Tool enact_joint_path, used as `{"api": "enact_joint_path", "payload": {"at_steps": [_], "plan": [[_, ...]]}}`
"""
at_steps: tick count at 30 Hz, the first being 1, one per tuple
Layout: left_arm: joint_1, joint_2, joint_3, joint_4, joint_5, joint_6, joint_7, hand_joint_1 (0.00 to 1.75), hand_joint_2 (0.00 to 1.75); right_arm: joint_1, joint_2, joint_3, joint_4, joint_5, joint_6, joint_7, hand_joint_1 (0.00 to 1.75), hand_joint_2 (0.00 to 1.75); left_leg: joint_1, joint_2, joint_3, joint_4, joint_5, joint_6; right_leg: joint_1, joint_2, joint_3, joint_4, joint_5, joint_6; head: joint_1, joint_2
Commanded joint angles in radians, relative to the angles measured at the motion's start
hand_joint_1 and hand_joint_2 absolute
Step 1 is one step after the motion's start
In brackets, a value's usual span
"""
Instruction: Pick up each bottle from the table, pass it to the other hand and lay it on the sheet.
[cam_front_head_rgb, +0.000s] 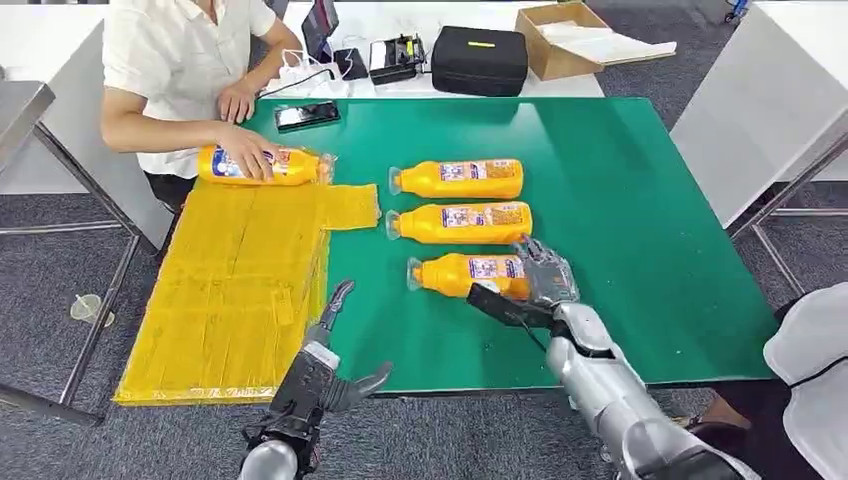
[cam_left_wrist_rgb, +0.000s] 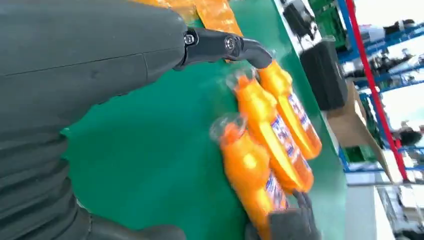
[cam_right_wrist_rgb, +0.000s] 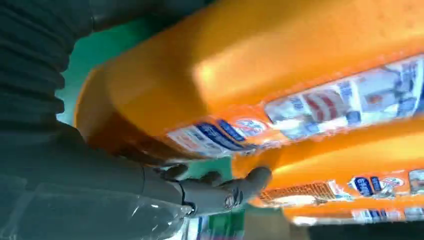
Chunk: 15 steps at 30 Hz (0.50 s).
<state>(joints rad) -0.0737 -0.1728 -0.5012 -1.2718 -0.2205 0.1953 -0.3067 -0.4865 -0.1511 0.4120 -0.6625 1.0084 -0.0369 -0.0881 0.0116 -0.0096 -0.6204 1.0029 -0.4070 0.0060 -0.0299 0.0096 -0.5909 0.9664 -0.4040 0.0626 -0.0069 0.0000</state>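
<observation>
the step in hand was the pick-up of the nearest bottle (cam_front_head_rgb: 468, 274), which lay on its side on the green desk (cam_front_head_rgb: 640, 220), at about 5 o'clock from the desk's middle, cap toward 9 o'clock. the right robot hand (cam_front_head_rgb: 540, 280) was at the bottle's base end, fingers (cam_right_wrist_rgb: 235, 190) set against it, but whether it was truly grasping i could not tell. the left robot hand (cam_front_head_rgb: 335, 345) hovered released, fingers apart, at the desk's 7 o'clock edge beside the yellow sheet (cam_front_head_rgb: 240, 300). two more bottles (cam_front_head_rgb: 458, 200) lay toward 12 o'clock. a person's hand (cam_front_head_rgb: 250, 155) rested on a fourth bottle (cam_front_head_rgb: 262, 165) at the sheet's far end. next, i judged, a firm grip and lift, then a pass leftward.
</observation>
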Motion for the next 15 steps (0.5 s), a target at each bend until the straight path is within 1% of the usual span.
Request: {"api": "enact_joint_path", "payload": {"at_steps": [1, 2, 3, 7, 8, 9, 10, 12, 13, 14, 15], "plan": [[-0.082, -0.002, -0.044, 0.140, 0.051, -0.029, -0.007, 0.00, 1.75, -0.022, -0.014, 0.029, 0.264, -0.022, 0.090, 0.035, 1.75, 1.75, 0.001, -0.004, 0.009, -0.001, -0.003, 0.002, 0.002, -0.006, 0.006, -0.004, -0.004, -0.003, 0.000, 0.000], [-0.083, -0.003, -0.044, 0.141, 0.057, -0.032, -0.005, 0.00, 1.75, -0.026, -0.014, 0.032, 0.264, -0.023, 0.095, 0.041, 1.75, 1.75, 0.001, -0.006, 0.012, -0.001, -0.004, 0.002, 0.002, -0.008, 0.010, -0.004, -0.008, -0.005, 0.001, 0.000], [-0.084, -0.004, -0.045, 0.142, 0.066, -0.037, -0.004, 0.00, 1.75, -0.034, -0.014, 0.044, 0.263, -0.015, 0.095, 0.053, 1.75, 1.75, 0.001, -0.004, 0.020, -0.001, -0.010, 0.004, 0.001, -0.004, 0.017, -0.004, -0.011, 0.001, 0.000, 0.000], [-0.085, -0.005, -0.046, 0.143, 0.070, -0.039, -0.005, 0.00, 1.75, -0.041, -0.013, 0.049, 0.262, -0.014, 0.098, 0.057, 1.75, 1.75, 0.001, -0.006, 0.021, -0.002, -0.006, 0.006, 0.002, -0.007, 0.021, -0.006, -0.009, -0.001, 0.000, 0.000], [-0.088, -0.005, -0.047, 0.147, 0.073, -0.040, -0.006, 0.00, 1.75, -0.043, -0.013, 0.051, 0.264, -0.017, 0.103, 0.058, 1.75, 1.75, 0.001, -0.005, 0.024, -0.001, -0.007, 0.006, 0.002, -0.005, 0.023, -0.006, -0.009, 0.000, 0.000, 0.000], [-0.089, -0.006, -0.047, 0.148, 0.075, -0.040, -0.006, 0.00, 1.75, -0.043, -0.013, 0.052, 0.265, -0.018, 0.104, 0.058, 1.75, 1.75, 0.001, -0.006, 0.022, -0.002, -0.006, 0.006, 0.002, -0.007, 0.023, -0.007, -0.007, 0.000, 0.000, 0.000], [-0.093, -0.006, -0.047, 0.152, 0.077, -0.040, -0.008, 0.00, 1.75, -0.044, -0.011, 0.044, 0.271, -0.032, 0.118, 0.049, 1.75, 1.75, 0.001, -0.006, 0.024, -0.002, -0.007, 0.006, 0.002, -0.006, 0.024, -0.007, -0.008, 0.001, 0.000, 0.000], [-0.103, -0.008, -0.050, 0.165, 0.085, -0.040, -0.019, 0.00, 1.75, -0.039, -0.015, 0.025, 0.276, -0.078, 0.165, -0.003, 1.75, 1.75, 0.001, -0.005, 0.025, -0.001, -0.007, 0.006, 0.001, -0.005, 0.026, -0.007, -0.008, 0.002, 0.000, 0.000], [-0.108, -0.008, -0.053, 0.172, 0.089, -0.042, -0.025, 0.00, 1.75, -0.036, -0.021, 0.019, 0.278, -0.097, 0.182, -0.024, 1.75, 1.75, 0.001, -0.007, 0.022, -0.002, -0.006, 0.006, 0.002, -0.008, 0.024, -0.009, -0.007, -0.001, 0.000, 0.000], [-0.112, -0.009, -0.054, 0.176, 0.092, -0.043, -0.028, 0.00, 1.75, -0.035, -0.026, 0.018, 0.280, -0.102, 0.184, -0.031, 1.75, 1.75, 0.001, -0.006, 0.025, -0.001, -0.007, 0.006, 0.002, -0.006, 0.027, -0.008, -0.008, 0.001, 0.000, 0.000], [-0.115, -0.010, -0.056, 0.180, 0.096, -0.042, -0.033, 0.00, 1.75, -0.031, -0.029, 0.014, 0.278, -0.116, 0.182, -0.049, 1.75, 1.75, 0.001, -0.008, 0.023, -0.002, -0.006, 0.006, 0.002, -0.009, 0.026, -0.009, -0.008, 0.000, 0.000, 0.000]]}}
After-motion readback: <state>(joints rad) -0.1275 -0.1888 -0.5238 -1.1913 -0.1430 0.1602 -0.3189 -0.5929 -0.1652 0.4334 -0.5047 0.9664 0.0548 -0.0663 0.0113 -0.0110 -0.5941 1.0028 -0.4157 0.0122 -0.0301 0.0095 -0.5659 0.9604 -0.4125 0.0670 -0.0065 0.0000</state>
